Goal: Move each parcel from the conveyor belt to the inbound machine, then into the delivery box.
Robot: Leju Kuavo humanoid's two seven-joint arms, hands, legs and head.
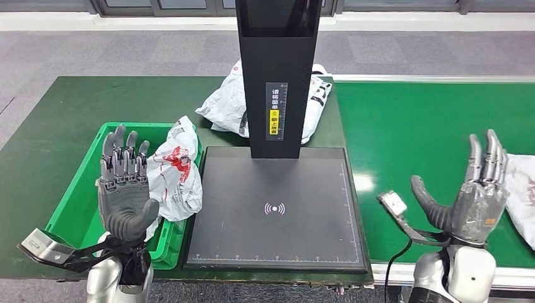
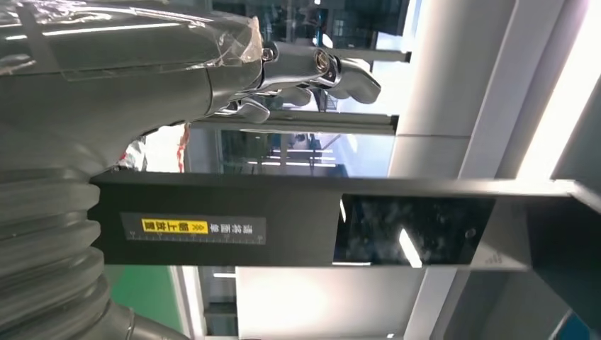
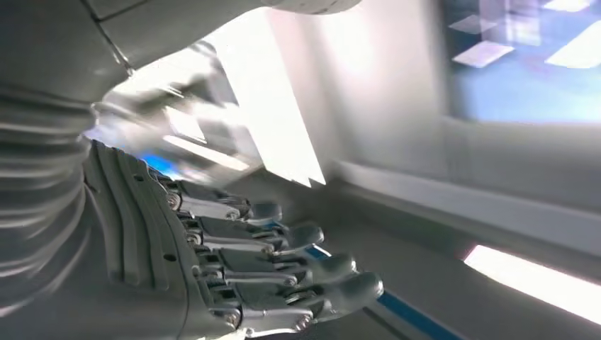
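Both hands, left hand (image 1: pixel 126 189) and right hand (image 1: pixel 476 189), spread empty; only head and left wrist views show parcel (image 1: pixel 176 170)

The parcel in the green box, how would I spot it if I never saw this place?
Find the black inbound machine mid-table. Beside it, near the robot's left hand, sits a green delivery box. The parcel inside is a white bag with red print, the only one in a box.

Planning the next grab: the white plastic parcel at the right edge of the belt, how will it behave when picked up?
The parcel looks like a wrinkled poly bag, so probably floppy and sagging. Its glossy film may slip. It lies flat, so rolling seems unlikely.
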